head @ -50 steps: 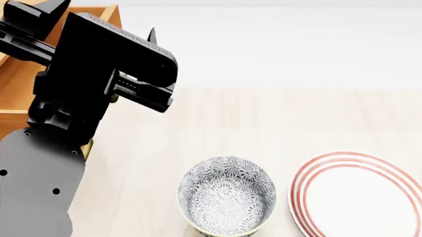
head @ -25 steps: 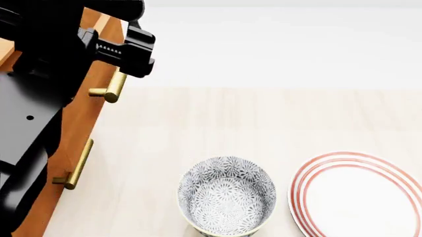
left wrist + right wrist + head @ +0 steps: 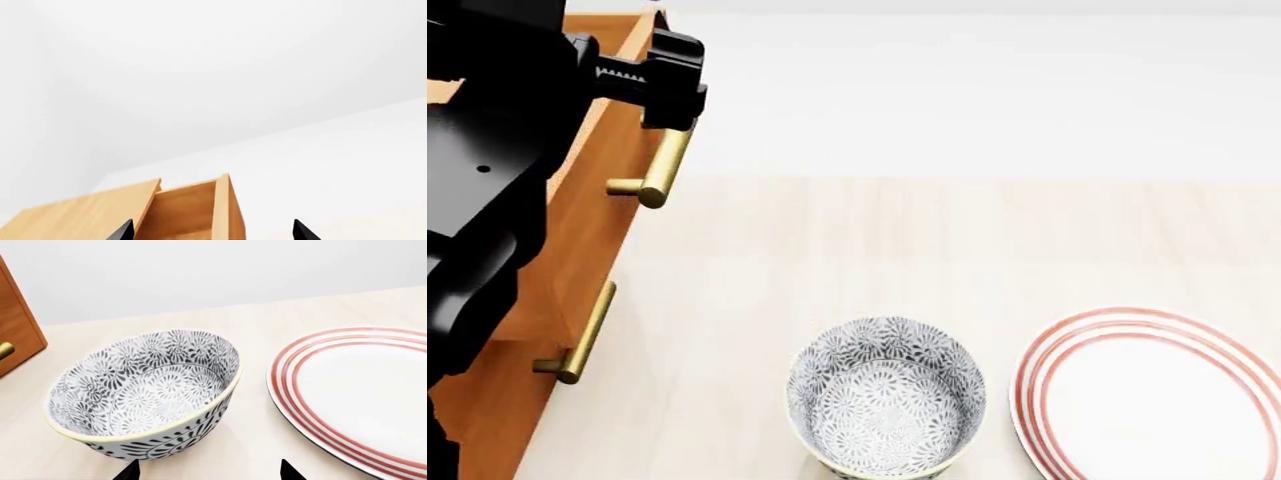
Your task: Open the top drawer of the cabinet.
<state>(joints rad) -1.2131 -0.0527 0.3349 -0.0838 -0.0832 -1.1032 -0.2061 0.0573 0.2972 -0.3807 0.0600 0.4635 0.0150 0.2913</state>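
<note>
Left gripper [image 3: 665, 75] jaws spread apart, above the far end of the brass handle [image 3: 662, 168], top drawer [image 3: 601, 170] pulled out of the cabinet [image 3: 487, 420] at far left, right gripper [image 3: 208, 471] fingertips parted, near the patterned bowl [image 3: 888, 397], red-ringed plate [image 3: 1154, 395] right of it.
</note>
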